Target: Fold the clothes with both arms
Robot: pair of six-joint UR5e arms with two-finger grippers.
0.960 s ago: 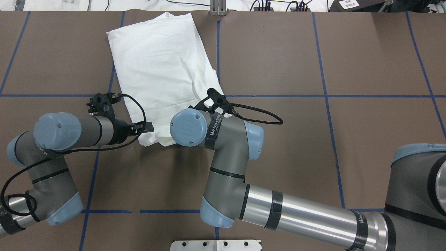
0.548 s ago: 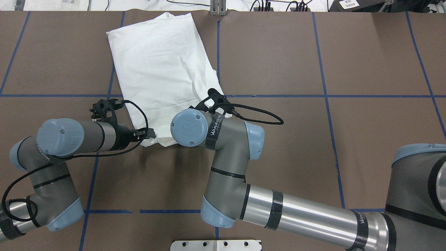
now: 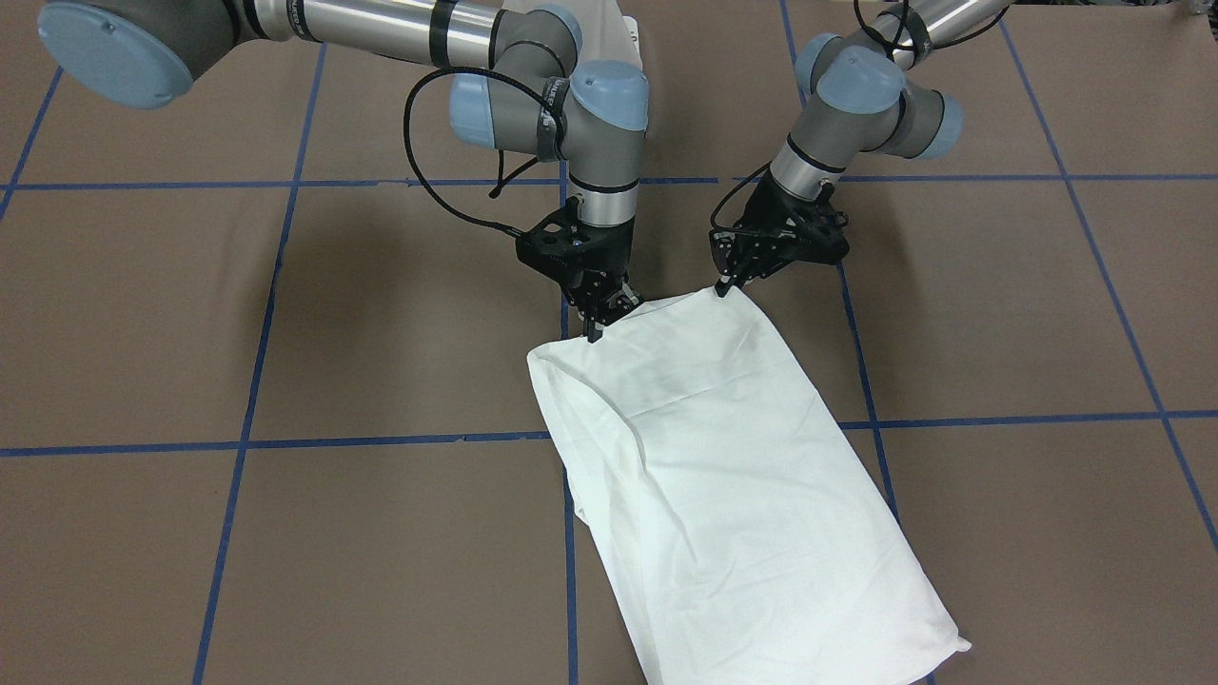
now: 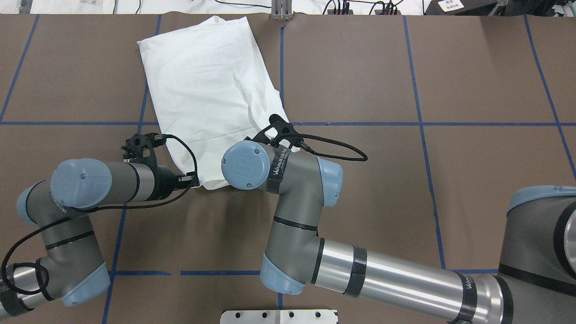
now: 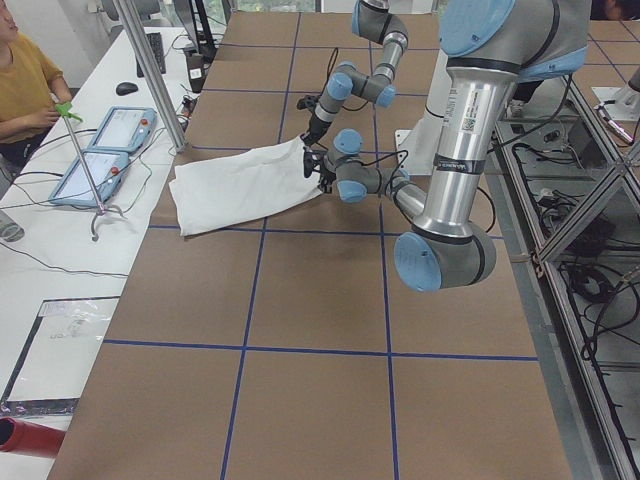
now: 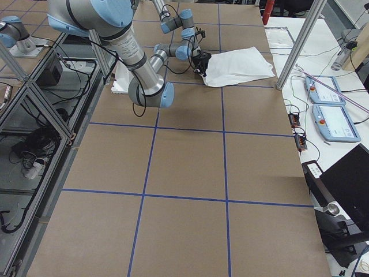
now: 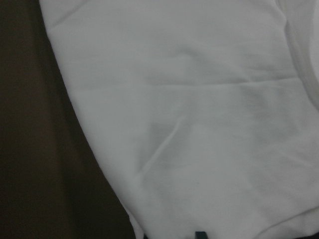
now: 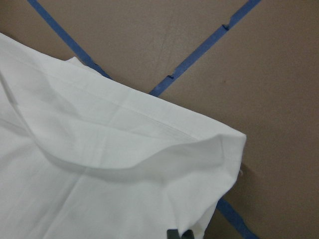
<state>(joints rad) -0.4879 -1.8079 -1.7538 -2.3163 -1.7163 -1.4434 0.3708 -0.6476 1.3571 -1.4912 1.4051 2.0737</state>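
Note:
The white T-shirt [image 3: 742, 476] lies folded into a long rectangle on the brown table, also in the overhead view [image 4: 202, 81]. No text or label shows on the shirt. My left gripper [image 3: 723, 285] is closing on the shirt's near corner, low at the table; in the overhead view it [image 4: 194, 181] sits at that corner. My right gripper [image 3: 598, 323] is shut on the near hem a little further along, and its wrist hides it from overhead. The hem between them is slightly raised. Both wrist views show white cloth close up: the left wrist [image 7: 199, 124] and the right wrist [image 8: 99, 174].
Blue tape lines [image 4: 418, 123] grid the table. The white pedestal base [image 4: 279, 316] is at the near edge, a metal post [image 4: 281, 11] at the far edge. Two tablets [image 5: 105, 150] and a person sit beyond the far edge.
My left gripper has moved toward the robot and a little right along the shirt's edge to its near corner, and is closing there. The right arm has barely moved.

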